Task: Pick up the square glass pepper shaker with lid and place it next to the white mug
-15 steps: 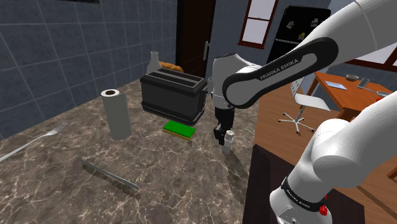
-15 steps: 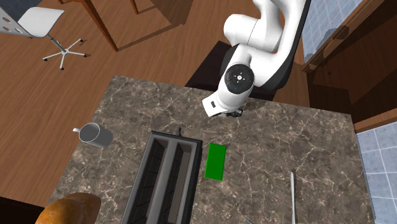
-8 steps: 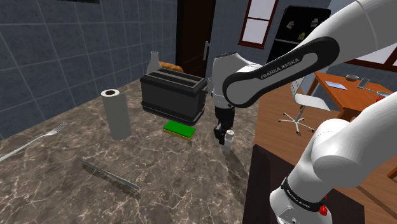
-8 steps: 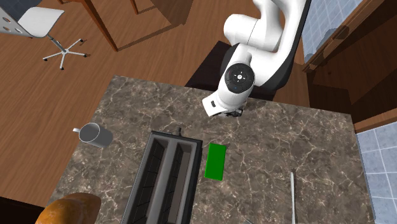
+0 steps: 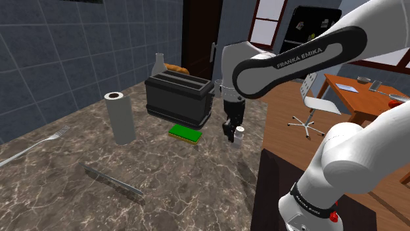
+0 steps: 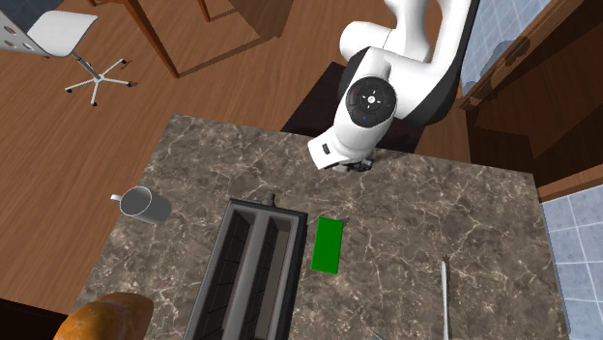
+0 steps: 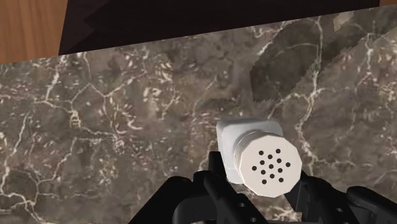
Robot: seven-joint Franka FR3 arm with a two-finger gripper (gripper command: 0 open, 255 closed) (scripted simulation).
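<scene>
The pepper shaker (image 7: 261,159) is a small square pale body with a round white perforated lid. My gripper (image 7: 262,188) is shut on it, one black finger pressed to each side. In the shoulder view the gripper (image 5: 232,133) holds the shaker (image 5: 239,135) a little above the marble counter, near the counter's edge at that view's right, just past the green sponge (image 5: 185,133). From above, the hand (image 6: 348,155) covers the shaker. The mug (image 6: 145,205) looks grey and stands on the counter at the second exterior view's left, beyond the toaster's end.
A black toaster (image 5: 178,98) stands close behind the gripper. A paper towel roll (image 5: 120,118), a fork (image 5: 36,147) and a long metal blade (image 5: 113,182) lie further along the marble counter (image 5: 184,177). A loaf of bread (image 6: 101,319) sits past the toaster.
The arm has risen and the hand has shifted slightly toward the counter edge. The shaker has come up off the counter with the gripper.
</scene>
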